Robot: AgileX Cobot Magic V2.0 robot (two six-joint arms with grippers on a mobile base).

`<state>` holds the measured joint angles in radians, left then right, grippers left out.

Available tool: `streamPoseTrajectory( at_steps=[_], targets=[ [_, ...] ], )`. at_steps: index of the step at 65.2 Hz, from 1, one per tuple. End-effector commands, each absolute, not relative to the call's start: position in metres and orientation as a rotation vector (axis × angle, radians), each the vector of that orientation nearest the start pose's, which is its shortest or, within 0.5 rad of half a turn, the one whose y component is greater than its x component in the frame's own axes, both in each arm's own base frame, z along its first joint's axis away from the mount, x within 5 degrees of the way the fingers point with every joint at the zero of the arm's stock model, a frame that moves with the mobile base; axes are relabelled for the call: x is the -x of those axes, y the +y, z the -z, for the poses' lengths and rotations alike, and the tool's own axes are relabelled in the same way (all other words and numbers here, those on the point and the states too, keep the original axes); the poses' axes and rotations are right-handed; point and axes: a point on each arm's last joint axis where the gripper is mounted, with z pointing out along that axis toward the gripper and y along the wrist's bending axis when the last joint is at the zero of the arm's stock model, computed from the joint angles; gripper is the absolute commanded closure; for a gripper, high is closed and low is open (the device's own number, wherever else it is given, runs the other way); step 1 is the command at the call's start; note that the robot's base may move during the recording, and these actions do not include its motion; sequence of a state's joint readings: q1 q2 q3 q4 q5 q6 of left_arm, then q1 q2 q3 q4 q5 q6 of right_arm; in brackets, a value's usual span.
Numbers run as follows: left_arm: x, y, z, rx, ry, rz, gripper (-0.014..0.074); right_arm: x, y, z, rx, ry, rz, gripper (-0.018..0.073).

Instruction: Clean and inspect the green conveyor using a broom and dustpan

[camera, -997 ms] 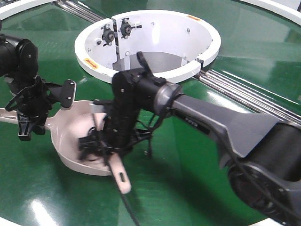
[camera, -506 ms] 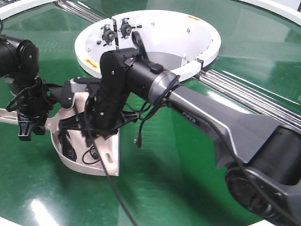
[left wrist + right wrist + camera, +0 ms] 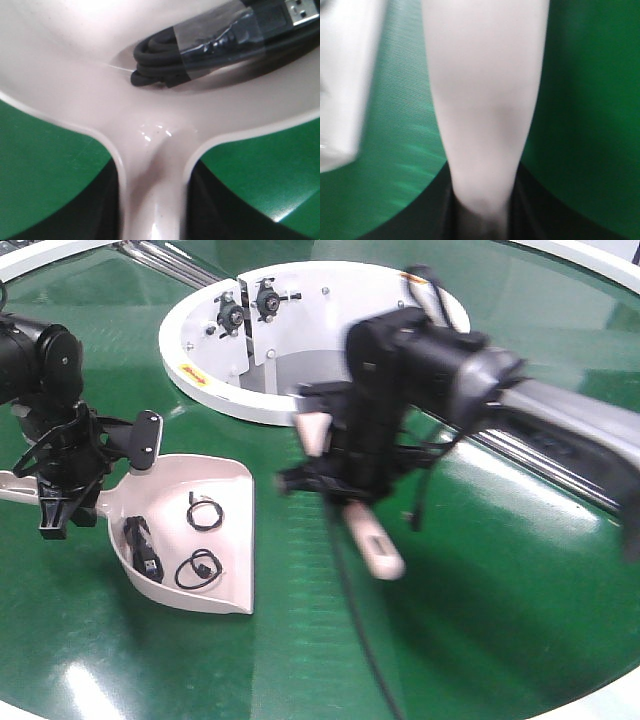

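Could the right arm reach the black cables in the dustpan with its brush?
Probably yes: the dustpan opens toward the right tool, which holds the broom, and only bare green conveyor lies between them.

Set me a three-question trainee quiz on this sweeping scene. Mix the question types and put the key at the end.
1. Multiple choice: how many black items lie in the dustpan? A) one B) three C) five
2. True or false: the right gripper holds the broom inside the dustpan.
3. Fill in: the left gripper grips the dustpan by its ____.
Key: 1 B, a bundled cable and two loops. 2 False; the broom is apart from the pan, over the green conveyor. 3 handle.
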<state>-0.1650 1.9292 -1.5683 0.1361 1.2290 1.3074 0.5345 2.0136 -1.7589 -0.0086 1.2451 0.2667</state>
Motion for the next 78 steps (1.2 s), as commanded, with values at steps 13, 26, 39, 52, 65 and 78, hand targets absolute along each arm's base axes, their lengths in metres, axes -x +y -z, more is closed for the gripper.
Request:
streamPoseTrajectory(
  at_steps=[13,26,39,52,65,78],
  targets=[
    [-0.380,-0.057,-0.265,-2.101,2.246,-0.245,0.0593,-0.347,0.139,-0.250,0.377,3.009,0.016,0.0564],
    [-0.380,-0.057,-0.265,-2.101,2.246,-0.245,0.0593,-0.339,0.098,-0.224,0.319,3.074,0.041,0.0564],
    [-0.380,-0.057,-0.265,-2.101,2.246,-0.245,0.0593,-0.333,0.072,-0.205,0.258,3.112,0.049,0.0564],
    [-0.380,-0.057,-0.265,-2.101,2.246,-0.245,0.0593,-0.332,0.073,-0.204,0.287,3.103,0.032,0.0564],
    [-0.380,-0.057,-0.265,-2.101,2.246,-0.245,0.0593,-0.332,0.073,-0.204,0.282,3.108,0.025,0.0564],
    [-0.380,-0.057,-0.265,-2.101,2.246,-0.245,0.0593,-0.331,0.074,-0.204,0.277,3.116,0.016,0.0564]
  ],
)
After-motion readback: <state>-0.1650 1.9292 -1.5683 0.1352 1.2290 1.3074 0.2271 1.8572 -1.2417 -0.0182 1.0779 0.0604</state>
